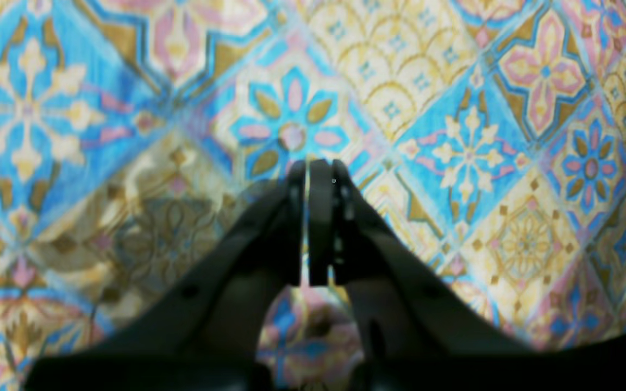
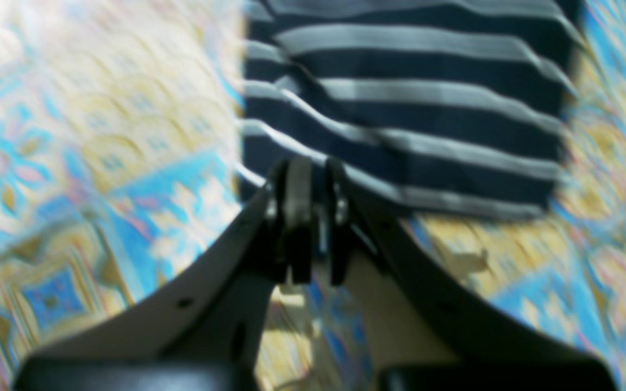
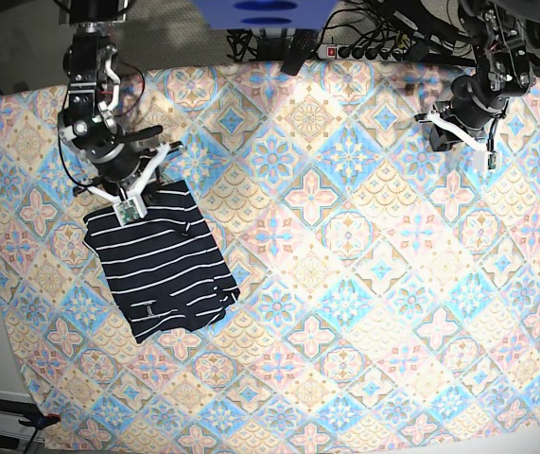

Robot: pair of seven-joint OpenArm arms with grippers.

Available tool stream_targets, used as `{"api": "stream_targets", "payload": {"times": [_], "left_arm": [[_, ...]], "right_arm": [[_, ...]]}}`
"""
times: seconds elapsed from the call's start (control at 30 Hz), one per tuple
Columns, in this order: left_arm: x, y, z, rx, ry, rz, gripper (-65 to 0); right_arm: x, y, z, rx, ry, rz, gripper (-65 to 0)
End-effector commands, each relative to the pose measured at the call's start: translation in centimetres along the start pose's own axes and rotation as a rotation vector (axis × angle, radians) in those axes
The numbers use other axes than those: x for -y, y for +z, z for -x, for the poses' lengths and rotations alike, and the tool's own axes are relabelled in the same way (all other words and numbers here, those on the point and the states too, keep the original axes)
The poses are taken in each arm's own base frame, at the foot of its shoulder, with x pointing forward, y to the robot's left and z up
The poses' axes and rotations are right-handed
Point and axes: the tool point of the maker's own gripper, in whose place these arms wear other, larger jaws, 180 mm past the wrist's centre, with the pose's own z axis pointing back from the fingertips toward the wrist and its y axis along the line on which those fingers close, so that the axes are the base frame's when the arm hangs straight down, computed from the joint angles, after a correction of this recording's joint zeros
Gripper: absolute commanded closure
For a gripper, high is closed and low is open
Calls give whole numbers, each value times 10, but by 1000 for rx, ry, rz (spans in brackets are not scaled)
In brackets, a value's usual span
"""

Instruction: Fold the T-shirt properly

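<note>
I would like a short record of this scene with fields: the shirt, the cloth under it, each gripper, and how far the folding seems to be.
shirt: T-shirt, dark with thin white stripes, lying as a compact folded rectangle near the table's edge on the right arm's side
surface: patterned tablecloth, pastel diamonds
right gripper: jaws nearly closed, at the shirt's edge; whether it pinches fabric is not clear
left gripper: shut, holding nothing, over bare cloth far from the shirt
folding: looks folded already, with some wrinkles
</note>
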Motion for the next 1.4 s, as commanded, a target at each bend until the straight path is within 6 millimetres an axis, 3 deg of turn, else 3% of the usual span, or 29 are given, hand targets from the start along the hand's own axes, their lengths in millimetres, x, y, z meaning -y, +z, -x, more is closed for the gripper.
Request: {"api": "stream_targets", "payload": {"times": [0.0,0.13,0.37,0.67,0.87,1.03,1.2,1.37], "left_arm": [[2,6,-3,18,-2,15,-3],[-17,28,11,4,17,-40,-2],[-23,56,40,-59,-3,-75,0],[-32,84,93,-195,14,-110,0],[-33,98,123,-265,42,-127,0],[-48,101,162,-357,111,-158,0],[-66,89,211,-476,148,-201,0],[-64,72,250,-503,121,-198,0]], "right_arm": [[0,9,-5,38,-2,4,-45],[-8,31,38,-49,-22,4,-45],[-26,63,103,-198,-62,-14,-43],[-59,111,169,-374,-90,-75,-7],[-63,140,204,-473,-113,-73,-7],[-65,155,235,-561,-144,-70,-7],[-81,168,290,-704,-215,-101,-7],[-97,153,322,-776,-309,-120,-6]]}}
